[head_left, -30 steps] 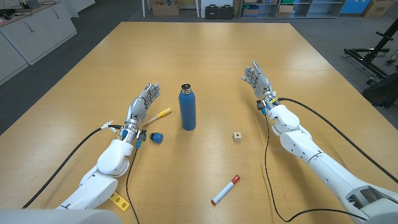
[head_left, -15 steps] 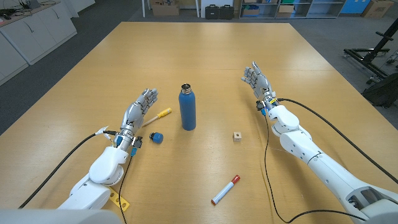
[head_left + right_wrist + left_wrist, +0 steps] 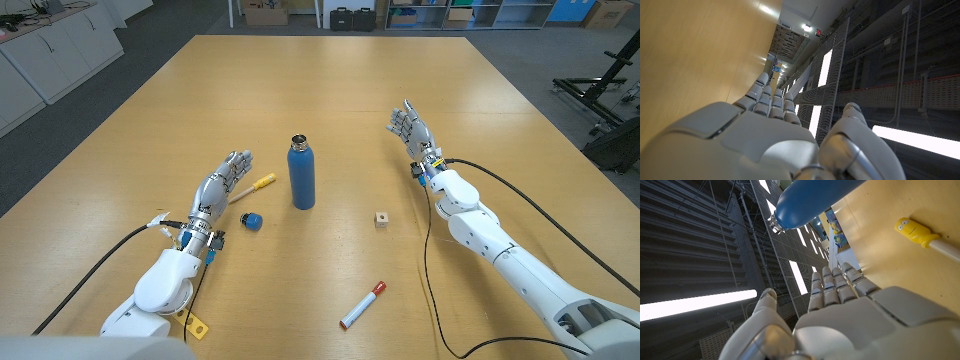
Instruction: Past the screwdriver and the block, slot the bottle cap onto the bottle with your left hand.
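We see a tall dark-blue metal bottle (image 3: 302, 175) standing upright near the middle of the light wooden worktop (image 3: 330, 90), its silver neck uncovered at the top; whether anything is inside it we cannot tell. The small round blue bottle cap (image 3: 252, 221) lies on the worktop to the left of the bottle and a little nearer the robot, apart from it and not touched by anything. The left robot hand (image 3: 222, 182) hovers just left of the cap with its fingers stretched forward and holds nothing; its fingertips reach past the white shaft of a screwdriver with a yellow handle (image 3: 256, 185), which lies between this hand and the bottle. In the left wrist view the same hand (image 3: 850, 310) shows its fingers straight and together, with the yellow handle (image 3: 912, 231) and the bottle (image 3: 815, 197) off to one side of them. The right robot hand (image 3: 412, 130) is raised on the far right side with fingers extended and nothing in it, well apart from the bottle; the right wrist view shows its fingers (image 3: 765, 100) straight beside the bare wood. A small pale wooden cube (image 3: 381, 219) sits right of the bottle, and a white marker with a red cap (image 3: 362, 305) lies nearer the front edge. Compared with a second ago, the left arm has drawn back toward the robot, so the hand sits lower and closer to us, while the cap, bottle, screwdriver and the right hand stay where they were.
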